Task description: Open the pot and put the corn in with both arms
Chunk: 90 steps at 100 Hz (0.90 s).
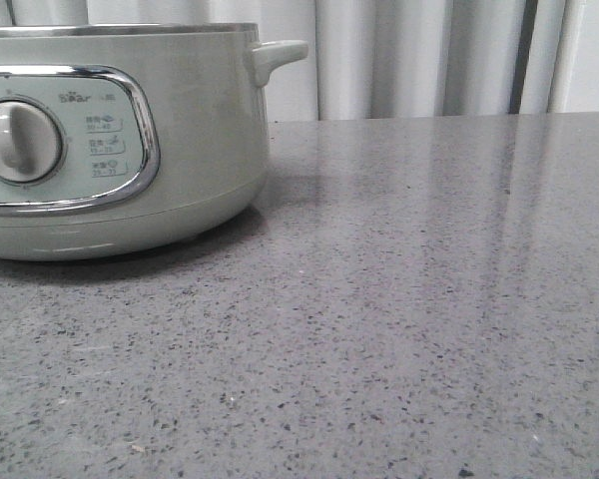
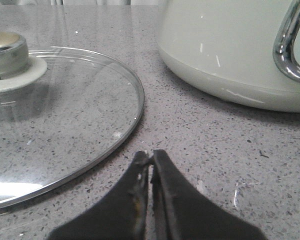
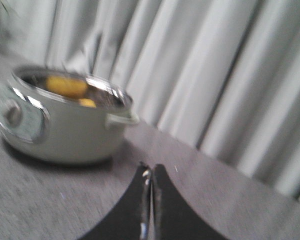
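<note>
Yellow corn (image 3: pixel 66 85), seemingly in pot (image 3: pixel 65 132)

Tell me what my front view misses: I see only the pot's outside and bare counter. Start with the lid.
Observer: The lid is off, lying flat on the counter beside the pot, knob up.
Operator: Report the corn.
Observer: Something yellow, likely the corn, sits inside the pot in the blurred right wrist view.
Operator: Give me the left tool.
Observer: The left tool is shut and empty, low over the counter between lid and pot.
Operator: And the right one.
Observer: The right tool is shut and empty, away from the pot.
</note>
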Tool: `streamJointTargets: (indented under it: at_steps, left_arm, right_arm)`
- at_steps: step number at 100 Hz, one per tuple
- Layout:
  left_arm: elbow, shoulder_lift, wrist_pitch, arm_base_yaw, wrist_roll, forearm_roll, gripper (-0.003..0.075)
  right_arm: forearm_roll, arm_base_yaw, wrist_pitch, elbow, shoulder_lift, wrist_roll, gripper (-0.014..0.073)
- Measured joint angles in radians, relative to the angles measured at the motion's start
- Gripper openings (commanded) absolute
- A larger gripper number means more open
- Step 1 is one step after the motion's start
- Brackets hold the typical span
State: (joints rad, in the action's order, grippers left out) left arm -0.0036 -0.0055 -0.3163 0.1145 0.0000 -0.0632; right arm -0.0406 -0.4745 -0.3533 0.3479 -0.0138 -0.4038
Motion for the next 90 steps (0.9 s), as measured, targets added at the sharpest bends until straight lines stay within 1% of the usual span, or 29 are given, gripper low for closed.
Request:
streamJointTargets:
  at_steps: [6,23,30,35,46,61,90]
  left_arm:
    - [0.000,0.000,0.000,0.000,0.000,0.000,-0.0020]
    - [0.000,0.000,0.000,0.000,0.000,0.000,-0.0020]
    - [0.000,0.000,0.000,0.000,0.000,0.000,-0.0020]
    - [0.000,0.000,0.000,0.000,0.000,0.000,-0.0020]
    - [0.000,0.000,0.000,0.000,0.000,0.000,-0.0020]
    - [0.000,0.000,0.000,0.000,0.000,0.000,-0.0020]
    - [0.000,0.000,0.000,0.000,0.000,0.000,-0.0020]
  right_arm:
    - [0.004,0.062,0.052,-0.074,0.000,0.000,-0.0064]
    - [0.006,0.290,0.233,-0.257,0.000,0.000,-0.0064]
    - [0.006,0.360,0.261,-0.322,0.000,0.000,-0.0064]
    - [0.006,0.392,0.263,-0.356,0.000,0.000,-0.0064]
    - [0.006,0.406,0.194,-0.358,0.000,0.000,-0.0064]
    - [-0.017,0.406,0.034,-0.358,0.000,0.000,-0.0064]
    - [-0.023,0.406,0.027,-0.358,0.000,0.000,-0.0064]
